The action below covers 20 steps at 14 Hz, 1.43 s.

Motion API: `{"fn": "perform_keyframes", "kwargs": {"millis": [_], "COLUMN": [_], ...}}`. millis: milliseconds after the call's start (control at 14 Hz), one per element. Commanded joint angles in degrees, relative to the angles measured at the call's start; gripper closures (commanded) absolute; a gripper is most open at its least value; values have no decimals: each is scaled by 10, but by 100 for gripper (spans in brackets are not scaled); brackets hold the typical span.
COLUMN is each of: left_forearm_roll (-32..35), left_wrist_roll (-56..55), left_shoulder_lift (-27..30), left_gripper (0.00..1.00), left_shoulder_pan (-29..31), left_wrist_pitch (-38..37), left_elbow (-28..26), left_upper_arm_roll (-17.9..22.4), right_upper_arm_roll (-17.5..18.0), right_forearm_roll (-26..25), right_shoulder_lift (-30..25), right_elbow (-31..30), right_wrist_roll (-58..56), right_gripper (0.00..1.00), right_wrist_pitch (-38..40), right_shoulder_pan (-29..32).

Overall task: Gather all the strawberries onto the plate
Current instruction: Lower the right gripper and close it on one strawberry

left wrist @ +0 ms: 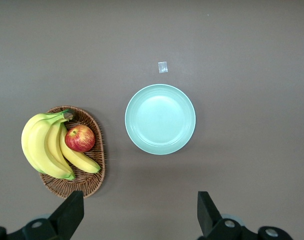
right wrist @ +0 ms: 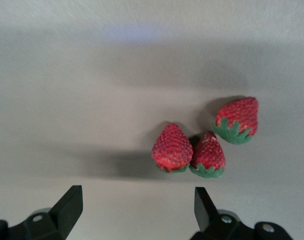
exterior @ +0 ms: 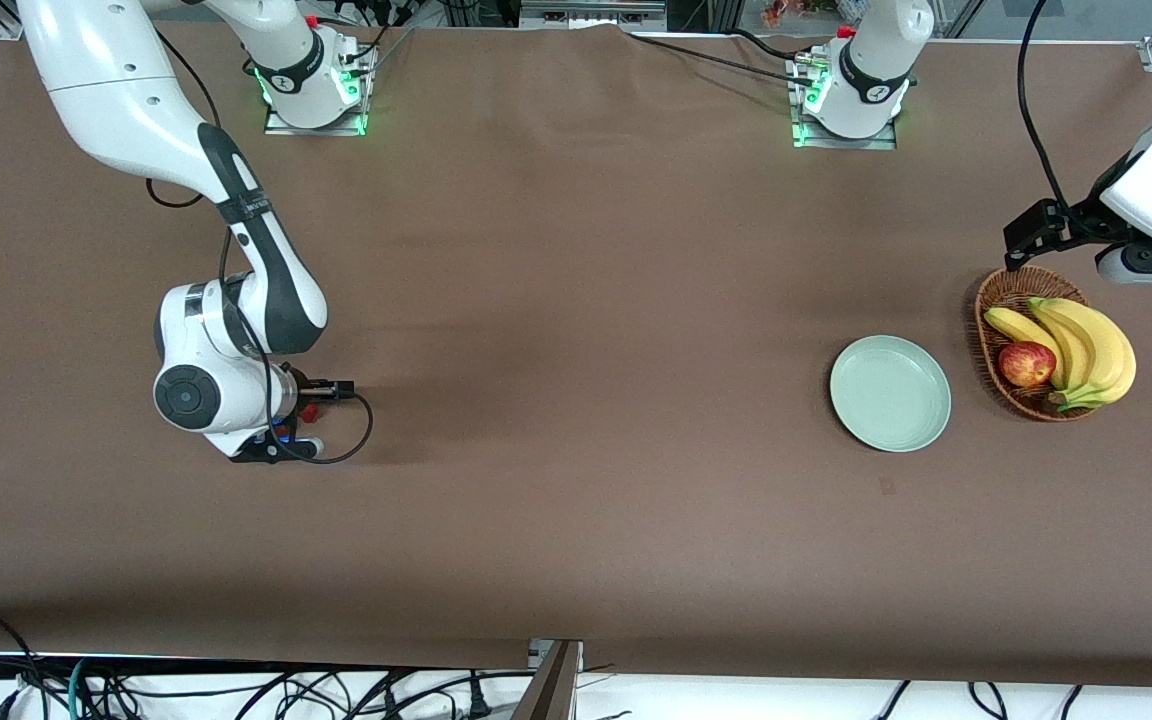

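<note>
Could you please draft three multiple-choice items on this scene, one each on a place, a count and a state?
1. What shares the basket with the bananas?
A) an apple B) a strawberry C) nothing

2. How many strawberries lie under the right gripper?
A) one B) two C) three

3. What is on the plate?
A) nothing B) strawberries C) an apple

Answers: 1 A, the apple lies beside the bananas; 2 C, the right wrist view shows three; 3 A, its surface is bare.
</note>
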State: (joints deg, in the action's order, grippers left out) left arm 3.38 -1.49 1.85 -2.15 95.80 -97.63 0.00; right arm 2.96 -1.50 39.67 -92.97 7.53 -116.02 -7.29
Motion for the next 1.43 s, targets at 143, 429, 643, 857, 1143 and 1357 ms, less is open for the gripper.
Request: {"fn": "perform_keyframes", "kwargs": {"millis": [143,429,643,857,1143,1357], "left_forearm_roll": [-12,-12,-12,-12,-12,-12], "left_wrist_roll": [9,9,9,9,10,10], "left_shoulder_lift": [-8,-8,-8,-8,-8,-8], "left_gripper": [0,0,0,0,0,0], "left_shoulder_pan": [2,2,2,2,2,2], "left_wrist_pitch": [-12,-12,-12,-12,-12,-12], "left_elbow": [18,18,18,18,18,18], "left_upper_arm_roll": [1,1,1,1,1,1], "right_upper_arm_roll": [1,1,2,4,1,1], "right_forearm_roll": [-9,-7,-6,-3,-10,-37], "right_shoulder_lift": [2,19,20,20,29,40], "right_elbow": [-7,-7,-6,-4,-3,0], "right_wrist_roll": [-5,0,0,39,36,35], "right_gripper": [1,1,1,1,1,1], "right_wrist_pitch": [-21,-45,-45,-45,-71,-104], "right_shoulder_pan": [5,1,0,-13,-20,-16]}}
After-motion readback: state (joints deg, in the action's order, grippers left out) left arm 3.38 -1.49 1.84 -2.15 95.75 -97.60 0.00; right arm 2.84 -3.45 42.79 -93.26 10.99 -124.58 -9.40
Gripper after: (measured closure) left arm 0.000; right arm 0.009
